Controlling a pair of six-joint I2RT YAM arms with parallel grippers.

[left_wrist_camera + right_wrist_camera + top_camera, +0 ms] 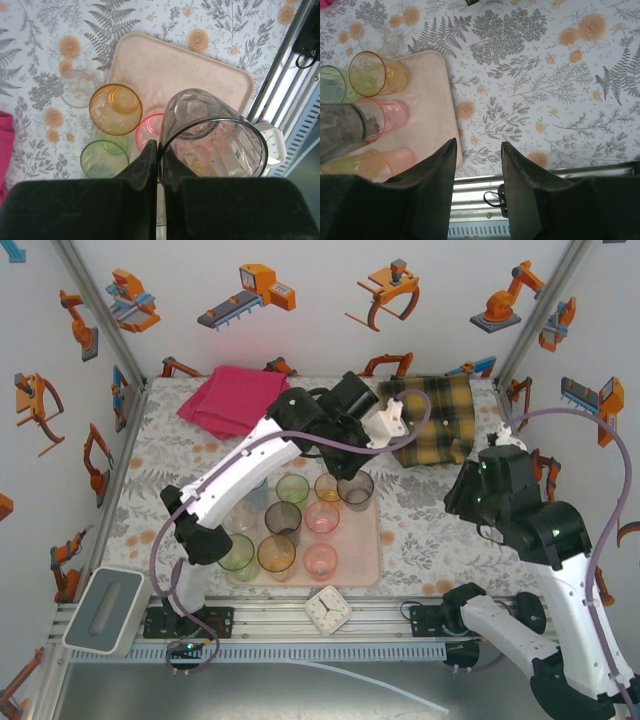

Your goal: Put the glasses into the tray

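Observation:
My left gripper (pixel 159 150) is shut on the rim of a smoky grey glass (pixel 215 145), one finger inside and one outside. The glass hangs tilted over the far right part of the pale-pink tray (pixel 362 552), next to an amber glass (pixel 116 109), a green glass (pixel 104 159) and a pink glass (pixel 149 131). Several more tinted glasses stand on the tray's left half (pixel 283 523). A clear glass (pixel 77 87) stands on the tablecloth just beyond the tray. My right gripper (pixel 479 150) is open and holds nothing, above the cloth to the right of the tray (pixel 432 100).
A magenta folded cloth (pixel 232 398) lies at the back left and a yellow plaid cloth (pixel 435 418) at the back right. A small white clock (pixel 327 608) sits on the front rail, a grey device (pixel 108 610) at the near left corner.

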